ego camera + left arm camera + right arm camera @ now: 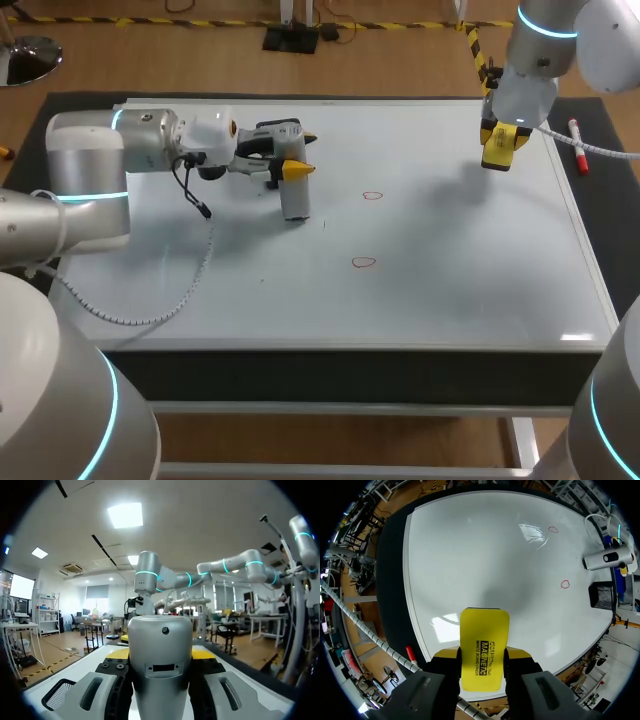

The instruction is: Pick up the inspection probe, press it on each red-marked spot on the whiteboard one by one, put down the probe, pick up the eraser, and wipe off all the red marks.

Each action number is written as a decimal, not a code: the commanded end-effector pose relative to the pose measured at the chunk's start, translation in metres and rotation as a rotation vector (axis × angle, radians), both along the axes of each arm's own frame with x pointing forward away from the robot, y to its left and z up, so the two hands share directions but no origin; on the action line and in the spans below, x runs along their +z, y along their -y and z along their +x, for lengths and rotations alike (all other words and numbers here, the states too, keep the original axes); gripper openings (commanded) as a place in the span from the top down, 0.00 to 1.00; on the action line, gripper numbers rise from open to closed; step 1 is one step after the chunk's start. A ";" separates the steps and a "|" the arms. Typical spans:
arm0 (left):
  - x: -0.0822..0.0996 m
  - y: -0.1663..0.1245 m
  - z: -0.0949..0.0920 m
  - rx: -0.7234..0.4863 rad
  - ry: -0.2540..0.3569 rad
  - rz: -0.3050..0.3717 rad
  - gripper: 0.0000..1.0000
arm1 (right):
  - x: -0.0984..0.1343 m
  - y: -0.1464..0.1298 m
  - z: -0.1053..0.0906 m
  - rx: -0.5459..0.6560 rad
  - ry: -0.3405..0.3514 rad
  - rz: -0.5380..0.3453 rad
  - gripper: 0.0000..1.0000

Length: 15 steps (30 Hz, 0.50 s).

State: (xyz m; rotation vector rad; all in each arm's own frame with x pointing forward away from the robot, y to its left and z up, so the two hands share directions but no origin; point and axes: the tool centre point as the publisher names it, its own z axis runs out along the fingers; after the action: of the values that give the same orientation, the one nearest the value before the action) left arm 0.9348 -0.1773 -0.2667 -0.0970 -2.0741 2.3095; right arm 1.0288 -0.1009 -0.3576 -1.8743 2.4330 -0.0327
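The left gripper (293,168) is clamping the inspection probe (294,200) between its fingers, its tip seemingly touching the whiteboard (450,260) a little left of centre. The right gripper (497,140) is gripping the eraser (484,647) above the far right corner.

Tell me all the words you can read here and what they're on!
"MAGNETIC": black print on the yellow eraser in the right gripper.
"WHITE BOARD ERASER": smaller print, same eraser.
One tinier line beside these: too small to read.
On the inspection probe and the whiteboard: no readable print; the red marks are little loops, not letters.
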 end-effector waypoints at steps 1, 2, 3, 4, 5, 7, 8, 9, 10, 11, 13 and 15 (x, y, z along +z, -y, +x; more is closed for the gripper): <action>0.017 -0.013 -0.008 0.008 0.008 0.015 1.00 | 0.001 0.001 0.001 0.002 0.000 -0.002 1.00; 0.019 -0.018 -0.010 0.011 0.011 0.019 1.00 | 0.001 0.001 0.001 0.002 0.000 -0.002 1.00; 0.020 -0.025 -0.011 0.025 0.011 0.027 1.00 | 0.001 0.001 0.001 0.002 0.000 -0.002 1.00; 0.021 -0.031 -0.013 0.039 0.013 0.026 1.00 | 0.001 0.001 0.001 0.002 0.000 -0.002 1.00; 0.021 -0.038 -0.015 0.053 0.012 0.026 1.00 | 0.001 0.001 0.001 0.002 0.000 -0.002 1.00; 0.022 -0.052 -0.018 0.086 0.014 0.036 1.00 | 0.001 0.001 0.001 0.002 0.000 -0.002 1.00; 0.023 -0.058 -0.020 0.102 0.014 0.039 1.00 | 0.001 0.001 0.001 0.002 0.000 -0.002 1.00; 0.023 -0.064 -0.022 0.116 0.016 0.048 1.00 | 0.001 0.001 0.001 0.002 0.000 -0.002 1.00; 0.023 -0.071 -0.023 0.132 0.020 0.042 1.00 | 0.001 0.001 0.001 0.002 0.000 -0.002 1.00; 0.024 -0.076 -0.024 0.146 0.020 0.038 1.00 | 0.001 0.001 0.001 0.002 0.000 -0.002 1.00; 0.023 -0.088 -0.025 0.173 0.025 0.039 1.00 | 0.001 0.001 0.001 0.002 0.000 -0.002 1.00; 0.023 -0.099 -0.025 0.194 0.029 0.050 1.00 | 0.001 0.001 0.001 0.002 0.000 -0.002 1.00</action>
State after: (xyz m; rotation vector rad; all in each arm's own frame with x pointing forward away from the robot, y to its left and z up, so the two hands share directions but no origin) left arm 0.9274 -0.0952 -0.2503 -0.0026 -2.1966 2.3437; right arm 1.0288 -0.1010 -0.3576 -1.8743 2.4329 -0.0327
